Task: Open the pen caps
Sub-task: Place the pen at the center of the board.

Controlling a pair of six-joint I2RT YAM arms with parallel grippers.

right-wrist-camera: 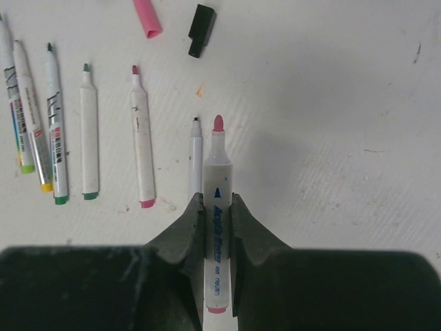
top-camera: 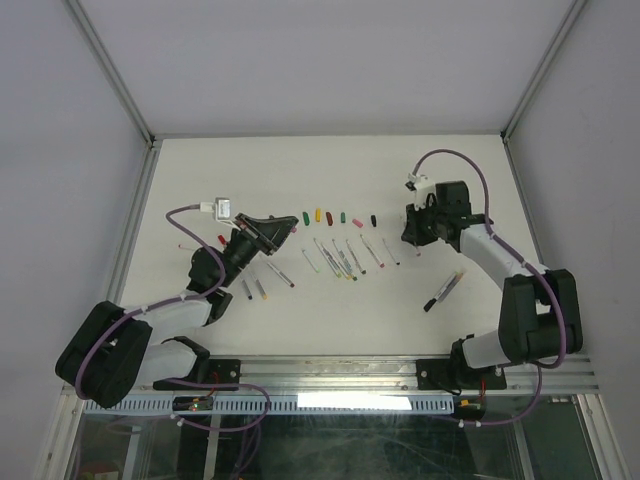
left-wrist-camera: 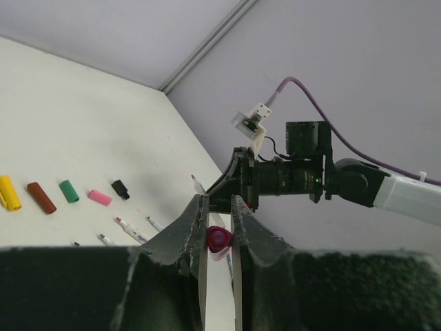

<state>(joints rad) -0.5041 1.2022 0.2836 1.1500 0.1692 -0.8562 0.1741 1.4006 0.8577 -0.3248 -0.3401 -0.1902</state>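
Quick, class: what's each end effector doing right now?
Left end effector: closed on a magenta cap.
Right end effector: closed on an uncapped pink-tipped pen.

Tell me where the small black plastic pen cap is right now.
In the top view, the small black plastic pen cap lies right of centre, at the right end of the row of loose caps, beside the pink plastic cap.

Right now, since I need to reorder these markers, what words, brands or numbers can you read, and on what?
No text can be quoted.
Pen in the right gripper: blue print along the barrel and a small dark triangle; letters too blurred to read.
Lying pens at the right wrist view's left: dark barrel print, too small to read.
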